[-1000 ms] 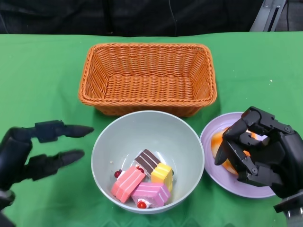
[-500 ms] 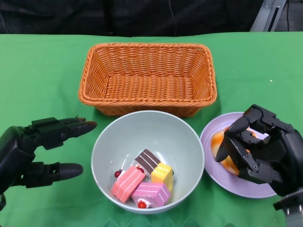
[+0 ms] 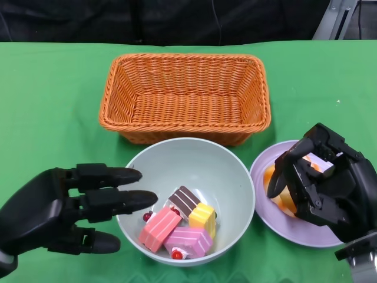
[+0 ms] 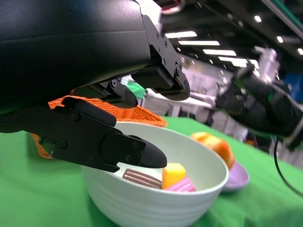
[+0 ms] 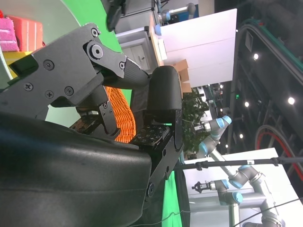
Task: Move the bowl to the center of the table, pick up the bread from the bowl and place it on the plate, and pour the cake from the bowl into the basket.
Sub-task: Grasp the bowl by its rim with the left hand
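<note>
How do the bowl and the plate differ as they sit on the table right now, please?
The bowl is deep and pale grey-green; the plate is shallow and lilac. The bowl holds cake pieces; the plate holds bread. Both sit on the green cloth in front of the basket.

The bowl sits mid-surface holding the cake pieces, the basket behind it, and the plate with the bread to its right.

No readable text, labels or numbers appear anywhere.
</note>
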Action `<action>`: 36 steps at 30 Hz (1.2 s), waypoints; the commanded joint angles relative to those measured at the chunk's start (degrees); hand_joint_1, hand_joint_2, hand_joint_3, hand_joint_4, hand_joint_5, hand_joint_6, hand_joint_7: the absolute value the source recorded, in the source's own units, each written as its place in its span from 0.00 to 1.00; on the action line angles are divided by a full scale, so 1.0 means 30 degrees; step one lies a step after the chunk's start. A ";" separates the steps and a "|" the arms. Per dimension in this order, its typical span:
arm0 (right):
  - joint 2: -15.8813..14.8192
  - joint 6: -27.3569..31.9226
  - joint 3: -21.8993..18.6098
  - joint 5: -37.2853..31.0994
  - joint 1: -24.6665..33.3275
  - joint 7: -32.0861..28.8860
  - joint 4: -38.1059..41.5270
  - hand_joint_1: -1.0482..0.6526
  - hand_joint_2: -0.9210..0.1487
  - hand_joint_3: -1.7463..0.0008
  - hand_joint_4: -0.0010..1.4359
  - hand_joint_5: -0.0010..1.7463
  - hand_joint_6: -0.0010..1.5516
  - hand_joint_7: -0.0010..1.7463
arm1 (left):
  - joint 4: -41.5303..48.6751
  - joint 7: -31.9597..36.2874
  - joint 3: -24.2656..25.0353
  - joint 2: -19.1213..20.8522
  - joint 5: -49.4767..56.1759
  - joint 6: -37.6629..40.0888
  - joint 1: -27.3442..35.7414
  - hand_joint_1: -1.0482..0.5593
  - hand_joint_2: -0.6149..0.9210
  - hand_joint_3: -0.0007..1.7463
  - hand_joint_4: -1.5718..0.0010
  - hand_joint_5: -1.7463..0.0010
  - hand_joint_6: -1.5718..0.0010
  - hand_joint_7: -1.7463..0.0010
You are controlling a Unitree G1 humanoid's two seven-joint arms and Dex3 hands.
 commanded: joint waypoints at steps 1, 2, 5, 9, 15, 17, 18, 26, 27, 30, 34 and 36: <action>0.0075 0.0116 -0.0251 0.0206 0.0019 -0.0042 -0.0343 0.53 0.40 0.35 0.54 0.93 0.41 0.78 | -0.0276 0.2184 -0.0314 0.0868 0.2528 -0.0126 -0.0496 0.43 1.00 0.10 0.63 0.99 0.66 0.99; 0.0113 0.0153 -0.0260 0.0208 0.0038 -0.0061 -0.0368 0.53 0.40 0.34 0.54 0.93 0.41 0.78 | -0.0328 0.2833 -0.0392 0.0970 0.3314 -0.0124 -0.0603 0.43 1.00 0.11 0.63 0.99 0.65 0.99; 0.0243 0.0092 -0.0280 0.0237 0.0111 0.0034 -0.0404 0.53 0.40 0.34 0.53 0.92 0.41 0.78 | -0.1420 0.6406 -0.1949 0.1694 0.6490 0.1469 -0.0693 0.41 1.00 0.10 0.63 0.99 0.64 0.99; 0.0354 0.0596 -0.0138 0.0140 0.0438 -0.0271 -0.1025 0.54 0.38 0.34 0.54 0.92 0.41 0.78 | -0.2945 1.1588 -0.5783 0.3108 0.9871 0.4959 -0.0986 0.39 1.00 0.10 0.58 0.97 0.60 0.98; 0.0515 0.0705 0.0082 -0.0247 0.0843 -0.0466 -0.1498 0.54 0.40 0.33 0.53 0.93 0.42 0.78 | -0.3186 1.4525 -1.0469 0.4390 1.0738 0.7812 -0.2262 0.38 1.00 0.11 0.50 0.96 0.53 0.97; 0.0573 0.0628 0.0172 -0.0370 0.0941 -0.0537 -0.1583 0.54 0.41 0.31 0.53 0.93 0.42 0.78 | -0.3105 1.5147 -1.1561 0.4664 1.0640 0.8374 -0.2676 0.39 1.00 0.11 0.49 0.96 0.51 0.97; 0.0606 0.0573 0.0215 -0.0444 0.0986 -0.0576 -0.1618 0.54 0.42 0.31 0.53 0.93 0.42 0.78 | -0.3051 1.5429 -1.2037 0.4781 1.0599 0.8622 -0.2866 0.39 1.00 0.10 0.49 0.96 0.51 0.97; 0.0748 0.0867 0.0459 -0.0760 0.1296 -0.0835 -0.2134 0.54 0.43 0.30 0.52 0.93 0.42 0.78 | -0.2670 1.5367 -1.4508 0.5167 0.9829 1.0209 -0.4207 0.37 1.00 0.08 0.47 0.96 0.47 0.97; 0.0738 0.1047 0.0493 -0.0706 0.1336 -0.0883 -0.2237 0.54 0.43 0.30 0.52 0.93 0.42 0.77 | -0.2574 1.5361 -1.4741 0.5160 0.9719 1.0300 -0.4339 0.37 1.00 0.08 0.47 0.96 0.46 0.97; 0.0732 0.1117 0.0558 -0.0776 0.1404 -0.0907 -0.2381 0.54 0.43 0.31 0.52 0.93 0.42 0.76 | -0.2419 1.5273 -1.5295 0.5170 0.9318 1.0424 -0.4603 0.37 1.00 0.08 0.46 0.97 0.45 0.97; 0.0730 0.1177 0.0577 -0.0786 0.1437 -0.0929 -0.2453 0.54 0.43 0.31 0.52 0.93 0.42 0.76 | -0.2164 1.5199 -1.5861 0.5170 0.8918 1.0335 -0.4870 0.37 1.00 0.08 0.46 0.97 0.45 0.98; 0.0726 0.1346 0.0583 -0.0699 0.1459 -0.0958 -0.2525 0.54 0.43 0.32 0.52 0.93 0.43 0.75 | -0.1738 1.4943 -1.6271 0.5049 0.8660 0.9995 -0.5166 0.37 1.00 0.09 0.46 0.97 0.46 0.98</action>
